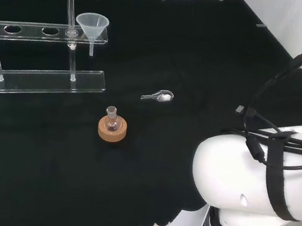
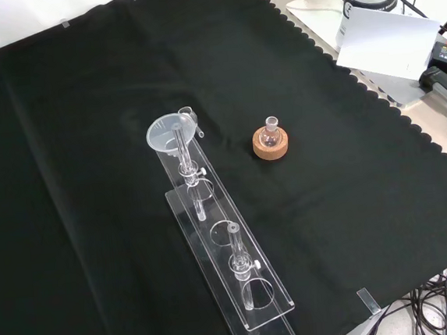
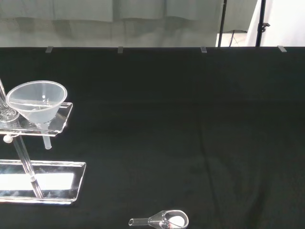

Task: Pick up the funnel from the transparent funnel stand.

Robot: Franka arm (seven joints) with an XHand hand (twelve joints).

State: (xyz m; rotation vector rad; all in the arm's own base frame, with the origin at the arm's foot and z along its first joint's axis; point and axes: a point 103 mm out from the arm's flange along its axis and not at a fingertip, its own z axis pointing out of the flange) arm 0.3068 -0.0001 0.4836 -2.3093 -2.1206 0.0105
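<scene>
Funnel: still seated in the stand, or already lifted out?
Seated. The funnel sits upright in the end hole of the stand, its stem hanging below the top shelf.

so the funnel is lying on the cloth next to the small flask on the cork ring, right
Not quite. The funnel sits upright in the end hole of the transparent funnel stand, as the head view shows. The small flask does stand on the cork ring, apart from the stand.

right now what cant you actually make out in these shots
- Funnel stand: its left part is cut off by the head view's edge.
- Small flask on the cork ring: too small to tell what it holds.
- Glass scoop: partly hidden behind the funnel in the front view.
</scene>
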